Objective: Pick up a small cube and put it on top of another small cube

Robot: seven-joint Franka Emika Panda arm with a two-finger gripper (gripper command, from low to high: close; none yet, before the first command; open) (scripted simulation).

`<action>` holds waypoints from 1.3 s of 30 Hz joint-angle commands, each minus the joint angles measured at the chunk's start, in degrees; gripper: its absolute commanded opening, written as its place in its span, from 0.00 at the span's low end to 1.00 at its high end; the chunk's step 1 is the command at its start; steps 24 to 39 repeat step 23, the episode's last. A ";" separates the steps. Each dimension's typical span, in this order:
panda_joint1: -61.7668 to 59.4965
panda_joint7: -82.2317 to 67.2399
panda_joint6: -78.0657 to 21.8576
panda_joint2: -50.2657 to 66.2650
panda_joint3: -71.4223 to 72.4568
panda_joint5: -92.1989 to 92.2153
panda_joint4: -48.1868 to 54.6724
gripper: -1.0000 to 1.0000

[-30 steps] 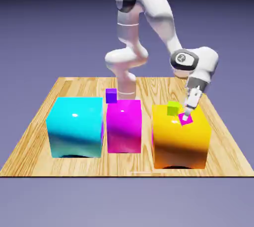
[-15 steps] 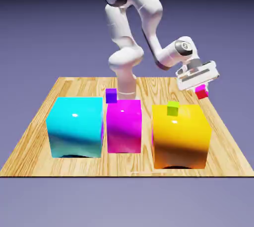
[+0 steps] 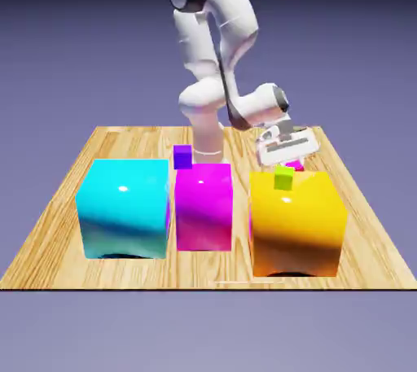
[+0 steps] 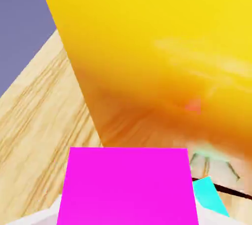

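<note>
Pincer (image 3: 295,157): clenched on the magenta cube (image 4: 129,187), which fills the lower middle of the hand view and covers the tips. In the exterior view only a sliver of the cube shows below the hand, behind the lime-green cube (image 3: 283,177). It looks to be held off the desk (image 3: 49,240); its underside can't be seen.

Next outward, the lime-green cube. It appears to sit upright at the far edge of the large yellow-orange block (image 3: 296,224), toward the exterior view's left of that edge; whether it rests on the block or stands behind it, I can't settle from this angle. The pincer hangs on the robot's side of it, near, and slightly to the exterior view's right. Contact between the two cubes: cannot tell, since one overlaps the other in view. The lime-green cube isn't seen in the hand view; the block's glossy face takes up most of it.

Relation that matters: target lies from the pincer toward the camera and a little to the exterior view's left. Judgement: raise the magenta cube clear, shift it that way, level it, lower it. Risk: a low approach could knock the target or scrape the block.

Farther out: large magenta block (image 3: 204,209), small purple cube (image 3: 182,157) beyond it, then large cyan block (image 3: 125,212). One arm only. Stack not yet made.
</note>
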 commanded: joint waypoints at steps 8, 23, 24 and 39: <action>-10.85 3.45 -2.39 5.93 9.57 -6.17 1.92 0.00; -38.54 14.42 -8.01 19.88 38.28 -15.34 8.03 1.00; -38.54 14.42 -8.01 19.88 38.28 -15.34 8.03 1.00; -38.54 14.42 -8.01 19.88 38.28 -15.34 8.03 1.00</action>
